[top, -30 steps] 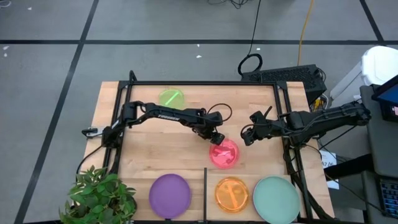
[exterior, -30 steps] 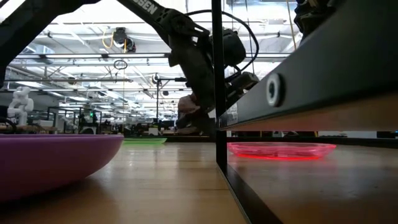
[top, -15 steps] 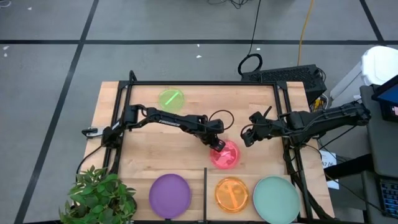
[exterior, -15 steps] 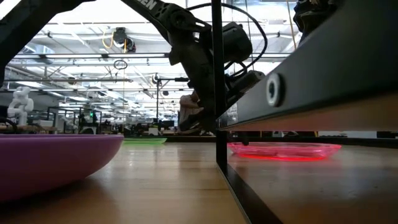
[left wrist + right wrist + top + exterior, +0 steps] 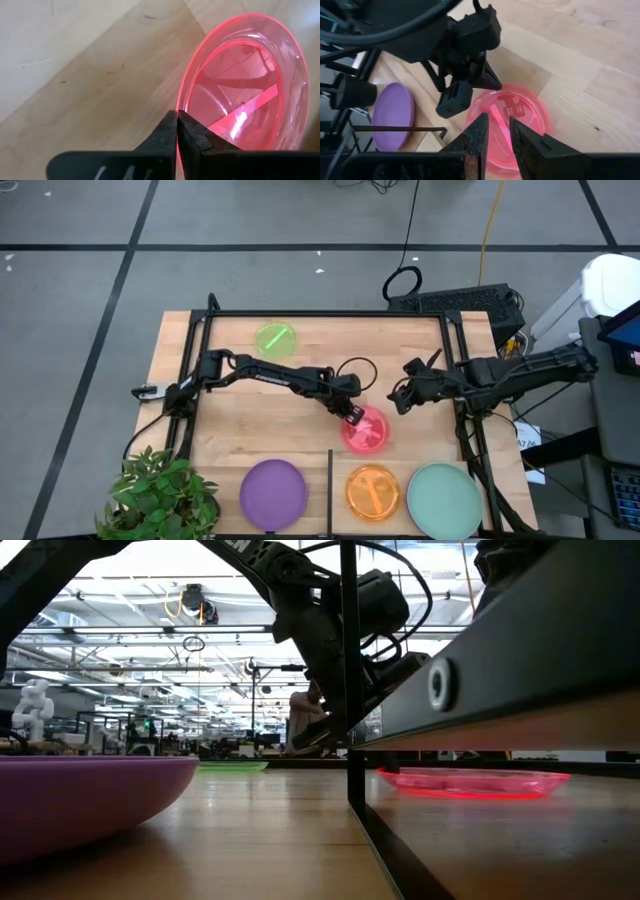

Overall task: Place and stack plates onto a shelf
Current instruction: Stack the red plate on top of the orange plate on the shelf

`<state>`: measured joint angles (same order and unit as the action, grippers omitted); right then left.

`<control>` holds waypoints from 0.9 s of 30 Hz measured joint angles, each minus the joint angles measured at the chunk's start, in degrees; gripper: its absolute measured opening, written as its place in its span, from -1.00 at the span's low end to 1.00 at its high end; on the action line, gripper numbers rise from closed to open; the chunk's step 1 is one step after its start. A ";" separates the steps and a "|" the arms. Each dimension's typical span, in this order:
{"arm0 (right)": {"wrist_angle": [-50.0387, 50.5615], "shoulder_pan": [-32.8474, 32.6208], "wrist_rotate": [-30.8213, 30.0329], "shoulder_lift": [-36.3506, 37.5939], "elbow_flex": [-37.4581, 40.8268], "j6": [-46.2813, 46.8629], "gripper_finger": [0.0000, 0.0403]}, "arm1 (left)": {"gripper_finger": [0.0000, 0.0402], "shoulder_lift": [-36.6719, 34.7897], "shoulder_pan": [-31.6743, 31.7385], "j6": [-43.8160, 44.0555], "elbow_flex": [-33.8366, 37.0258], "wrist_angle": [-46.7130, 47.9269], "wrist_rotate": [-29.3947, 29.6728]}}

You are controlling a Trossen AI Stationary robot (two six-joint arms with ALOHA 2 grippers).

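Observation:
A translucent red-pink plate [image 5: 367, 432] lies flat on the tabletop near the middle, and my left gripper [image 5: 352, 415] is shut on its far-left rim. My right gripper [image 5: 397, 398] hovers open just right of that plate, holding nothing. A small green plate [image 5: 276, 338] lies at the far side. Along the near edge lie a purple plate [image 5: 272, 493], an orange plate [image 5: 372, 492] and a pale teal plate [image 5: 443, 500]. The last two rest on the shelf panel [image 5: 403, 470], right of the black divider bar [image 5: 330, 485]. My left gripper pinches the red-pink plate's rim [image 5: 182, 100] between its two fingers, one over the plate's inside and one outside it. The fingers come slanting down from the far left. The plate's bottom [image 5: 470, 786] lies on the tabletop.
A black metal frame [image 5: 330, 313] runs round the tabletop. A potted plant [image 5: 160, 495] stands at the near left corner. Bare wood lies between the green plate and the near row of plates.
My left gripper has gone toward the near right, onto the red-pink plate's rim, and has shut on it. The plate has slid a little toward the table's right while staying flat on the wood.

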<state>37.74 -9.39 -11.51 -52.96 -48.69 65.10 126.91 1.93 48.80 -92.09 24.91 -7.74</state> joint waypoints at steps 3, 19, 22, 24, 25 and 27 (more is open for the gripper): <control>-0.08 0.00 -0.02 2.05 0.00 0.40 -0.70 | -0.97 -0.36 0.02 -0.01 0.01 0.17 -0.26; -1.06 0.02 -0.81 12.08 0.00 -2.99 -0.70 | -0.98 -13.62 -0.16 -1.05 0.00 0.44 -2.30; -1.54 0.02 -2.61 13.16 0.00 -3.07 -0.70 | -0.98 -15.81 -1.26 0.17 0.00 0.28 -3.19; -2.04 0.04 -3.93 13.84 0.00 -3.55 -0.70 | -0.98 -17.47 -2.14 1.18 0.00 -0.33 -3.54; -2.20 0.04 -4.91 14.17 0.00 -3.83 -0.70 | -0.98 -18.02 -2.63 1.54 0.00 -0.43 -3.58; -2.48 0.04 -6.21 14.73 -0.02 -4.41 -0.70 | -0.98 -19.48 -3.68 2.79 0.00 -1.90 -3.38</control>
<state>35.25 -9.34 -17.72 -38.24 -48.71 60.69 107.43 -1.75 51.58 -92.09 23.00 -11.12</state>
